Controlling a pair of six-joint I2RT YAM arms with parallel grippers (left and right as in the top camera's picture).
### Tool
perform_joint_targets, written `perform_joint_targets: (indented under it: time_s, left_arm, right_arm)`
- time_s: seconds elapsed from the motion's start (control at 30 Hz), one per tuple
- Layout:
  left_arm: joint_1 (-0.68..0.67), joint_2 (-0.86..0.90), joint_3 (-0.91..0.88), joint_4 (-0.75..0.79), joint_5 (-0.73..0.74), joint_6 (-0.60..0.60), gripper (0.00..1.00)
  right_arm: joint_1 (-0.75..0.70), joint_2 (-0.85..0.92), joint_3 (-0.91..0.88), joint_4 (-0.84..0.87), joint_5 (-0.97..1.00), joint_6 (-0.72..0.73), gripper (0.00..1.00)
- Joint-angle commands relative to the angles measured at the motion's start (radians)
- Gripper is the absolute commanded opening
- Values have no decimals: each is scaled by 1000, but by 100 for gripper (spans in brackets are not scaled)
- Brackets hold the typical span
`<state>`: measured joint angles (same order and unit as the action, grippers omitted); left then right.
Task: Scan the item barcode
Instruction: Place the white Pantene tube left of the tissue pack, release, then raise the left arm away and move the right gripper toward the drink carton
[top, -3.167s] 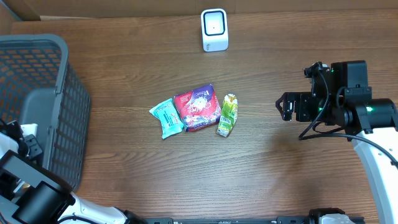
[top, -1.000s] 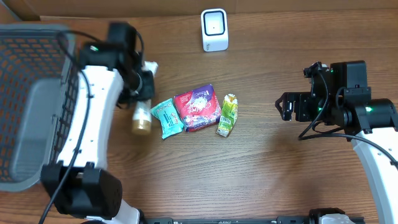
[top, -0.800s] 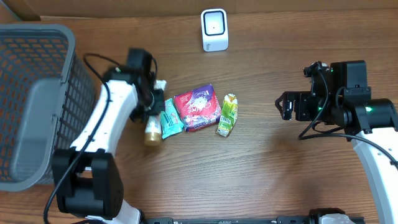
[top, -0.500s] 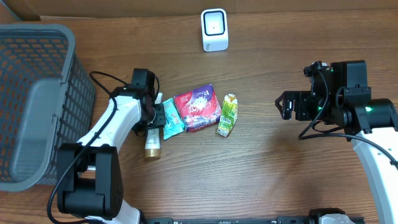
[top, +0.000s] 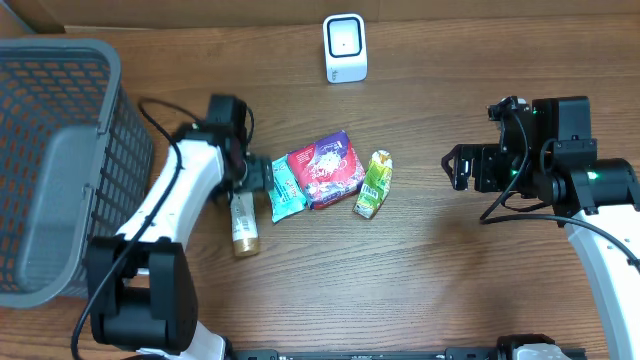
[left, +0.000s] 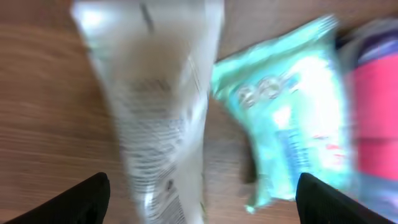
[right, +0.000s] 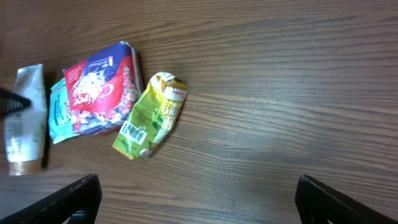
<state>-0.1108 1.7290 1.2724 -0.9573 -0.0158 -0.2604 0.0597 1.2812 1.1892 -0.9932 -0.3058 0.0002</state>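
Since a second ago the tube (top: 242, 218) came off the basket (top: 60, 170) side and now lies flat on the table (top: 450, 290) just left of the teal packet (top: 285, 190). Your left gripper (top: 257, 177) let go, jaws wide and empty over it; right gripper (top: 458, 168) wide, empty too. Looks light, squishy, slick: I'd pinch mid-body, not the cap (top: 245, 245).
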Motion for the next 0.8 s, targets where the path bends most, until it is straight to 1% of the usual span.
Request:
perform_joint_targets:
  time_s: [0.0, 0.17, 0.27, 0.33, 0.47, 0.5, 0.53, 0.6, 0.67, 0.77]
  left_arm:
    - [-1, -74, 187, -63, 0, 22, 87]
    - [-1, -124, 410, -183, 1, 45, 87]
    - [-1, -156, 510, -226, 1, 44, 87]
    - [-1, -182, 550, -239, 1, 44, 87]
    - [-1, -233, 565, -240, 8, 43, 89]
    - [-1, -240, 565, -241, 8, 43, 96]
    - [-1, -242, 565, -243, 8, 43, 100]
    - [-1, -242, 565, -244, 8, 43, 99]
    - [-1, -239, 564, -244, 8, 44, 100]
    - [-1, -233, 564, -244, 8, 44, 100]
  right_arm:
    - [2, -6, -1, 15, -50, -1, 100]
    - [2, -6, -1, 24, -135, -1, 100]
    - [2, -6, -1, 27, -208, 0, 100]
    - [2, -4, -1, 39, -247, 4, 100]
    - [17, 17, -1, 85, -245, 97, 97]
    - [27, 30, -1, 104, -232, 137, 95]
    - [34, 39, -1, 114, -219, 161, 94]
    - [71, 75, -1, 147, -133, 277, 86]
    - [117, 95, 5, 163, -31, 356, 86]
    - [195, 128, 58, 150, 90, 425, 87]
